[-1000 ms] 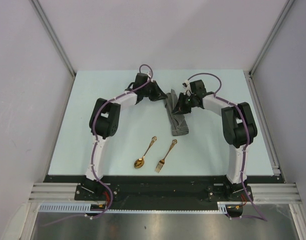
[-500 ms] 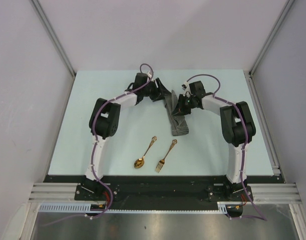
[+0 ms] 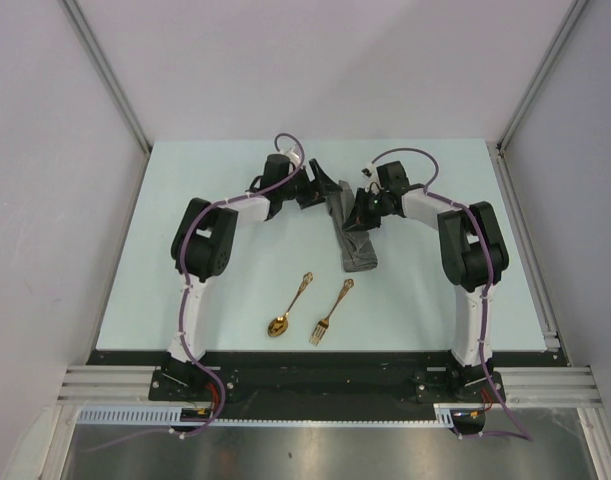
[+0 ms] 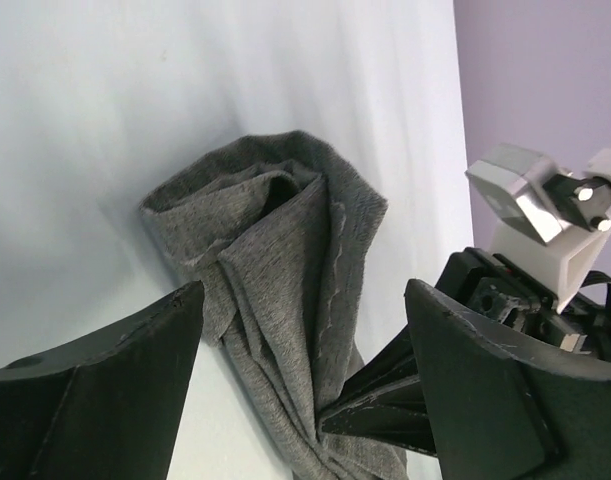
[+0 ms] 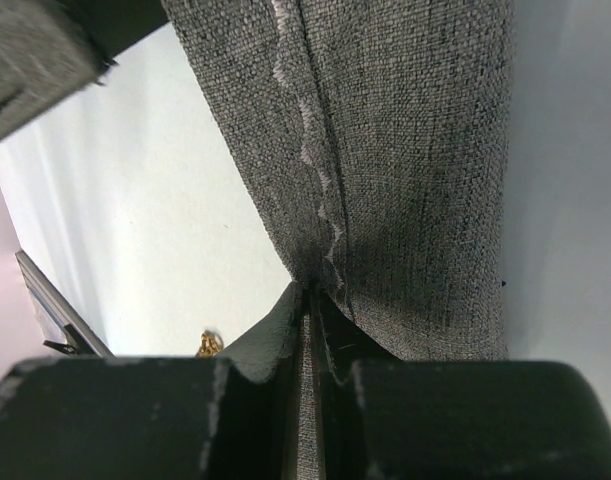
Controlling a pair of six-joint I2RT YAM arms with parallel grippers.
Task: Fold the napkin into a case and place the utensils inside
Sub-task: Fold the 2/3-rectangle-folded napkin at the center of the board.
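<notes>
Seen from above, the far end of the napkin (image 3: 351,232) shows between the left gripper (image 3: 313,187) and the right gripper (image 3: 363,212), whose fingertips are too small to make out. In the left wrist view, the bottom edge cuts off the napkin's lower end. In the right wrist view, the napkin runs off the top, and a gold utensil (image 5: 209,344) shows only as a sliver. It could be the spoon or the fork.

Pale blue table (image 3: 185,200), bunched grey napkin (image 3: 353,245) mid-table, gold spoon (image 3: 288,306) beside gold fork (image 3: 331,310) nearer front
</notes>
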